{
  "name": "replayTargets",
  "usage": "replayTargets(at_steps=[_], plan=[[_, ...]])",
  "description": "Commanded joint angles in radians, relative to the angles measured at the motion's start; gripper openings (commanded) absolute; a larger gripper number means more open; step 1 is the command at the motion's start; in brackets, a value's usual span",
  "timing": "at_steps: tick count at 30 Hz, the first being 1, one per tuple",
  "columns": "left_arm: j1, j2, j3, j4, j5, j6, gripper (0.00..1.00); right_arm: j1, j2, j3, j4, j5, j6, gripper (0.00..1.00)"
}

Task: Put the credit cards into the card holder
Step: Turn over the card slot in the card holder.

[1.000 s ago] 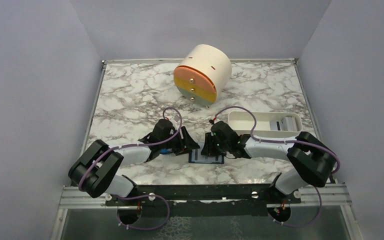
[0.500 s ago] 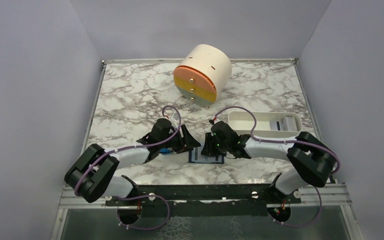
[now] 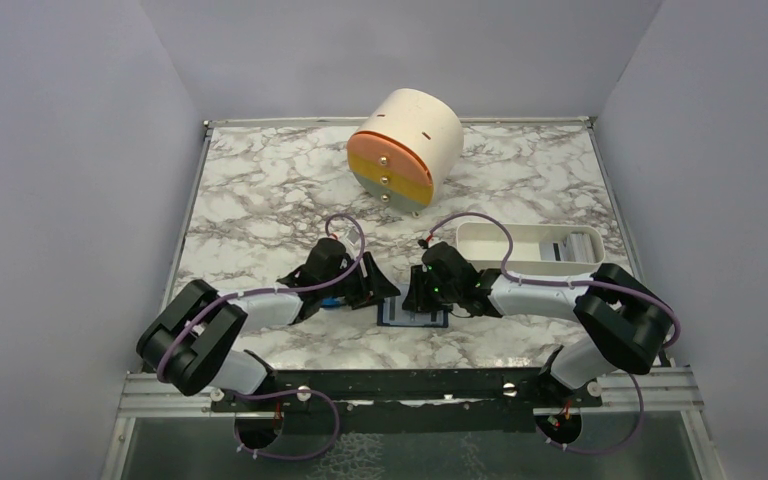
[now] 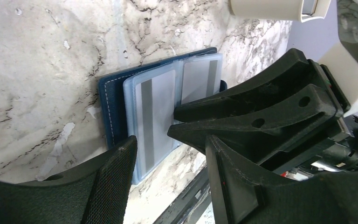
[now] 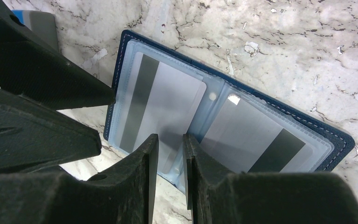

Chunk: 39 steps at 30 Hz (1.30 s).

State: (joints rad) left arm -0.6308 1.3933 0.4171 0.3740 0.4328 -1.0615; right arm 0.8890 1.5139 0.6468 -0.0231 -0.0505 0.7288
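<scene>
The card holder (image 3: 412,315) lies open and flat near the table's front edge, navy outside (image 5: 121,51) with pale blue sleeves. Two credit cards with dark stripes rest on its halves, one (image 5: 163,100) on the left half and one (image 5: 256,135) on the right. I cannot tell how deep either sits in its sleeve. My right gripper (image 5: 170,154) hovers over the holder's near edge by the fold, open by a narrow gap with nothing in it. My left gripper (image 4: 168,177) stands open at the holder's left end, its fingertips (image 5: 98,95) close to the edge.
A white oblong tray (image 3: 490,240) at the right holds more cards (image 3: 580,245). A cream drum with an orange and yellow face (image 3: 405,145) stands at the back. A small blue block (image 3: 332,300) lies under the left gripper. The two grippers are close together.
The left arm's elbow swung a little to the left and came back. Both grippers and the card holder stay where they were.
</scene>
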Motion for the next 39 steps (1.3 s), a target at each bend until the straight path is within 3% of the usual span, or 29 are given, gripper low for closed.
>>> replayTargets(at_steps=[1,14,23,29,39], plan=[[-0.007,0.027,0.010,0.031,-0.027,0.027,0.58,0.007,0.024,-0.028,-0.001,0.006,-0.013,0.26],[-0.036,0.069,0.020,0.066,-0.012,0.005,0.56,0.006,0.031,-0.036,0.026,-0.004,-0.026,0.26],[-0.040,0.019,0.000,0.062,-0.023,-0.025,0.24,0.007,0.001,-0.048,0.077,-0.056,-0.044,0.26],[-0.040,0.044,0.027,-0.012,-0.039,0.017,0.02,0.007,-0.067,-0.010,-0.018,-0.027,-0.096,0.32],[-0.041,-0.041,0.161,-0.371,-0.210,0.189,0.00,0.007,-0.244,0.020,-0.165,0.065,-0.150,0.37]])
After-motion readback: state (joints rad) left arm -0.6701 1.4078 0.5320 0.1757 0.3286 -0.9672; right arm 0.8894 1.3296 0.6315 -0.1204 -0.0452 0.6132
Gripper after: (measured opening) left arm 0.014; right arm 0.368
